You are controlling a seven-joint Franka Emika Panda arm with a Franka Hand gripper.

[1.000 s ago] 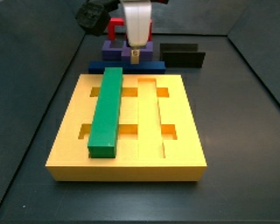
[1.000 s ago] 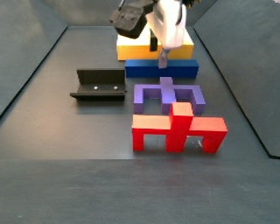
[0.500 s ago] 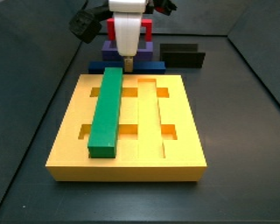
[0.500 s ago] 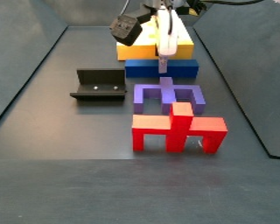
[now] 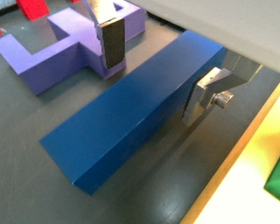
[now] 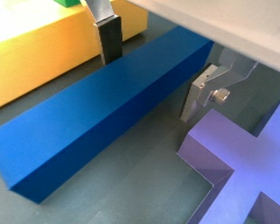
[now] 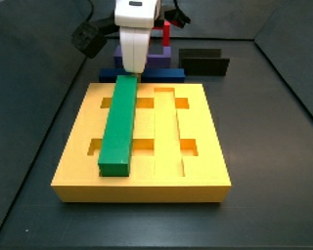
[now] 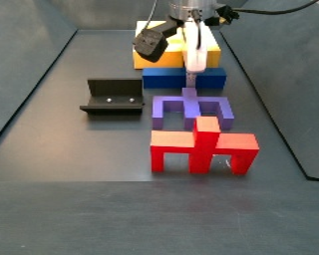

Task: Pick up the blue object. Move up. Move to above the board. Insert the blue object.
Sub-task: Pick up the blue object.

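My gripper (image 5: pixel 157 74) is down over the blue object (image 5: pixel 136 122), fingers (image 5: pixel 111 45) open on either side of the bar, pads not seen pressing it. The bar lies flat on the floor between the board (image 8: pixel 177 52) and the purple base (image 8: pixel 189 106).

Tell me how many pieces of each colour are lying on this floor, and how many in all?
Yellow: 1, the board
Green: 0, the green bar is on the board
Blue: 1, the blue object, with the gripper over it
Purple: 1, the purple base
Red: 1, the red piece
Black: 1, the fixture
Total: 5
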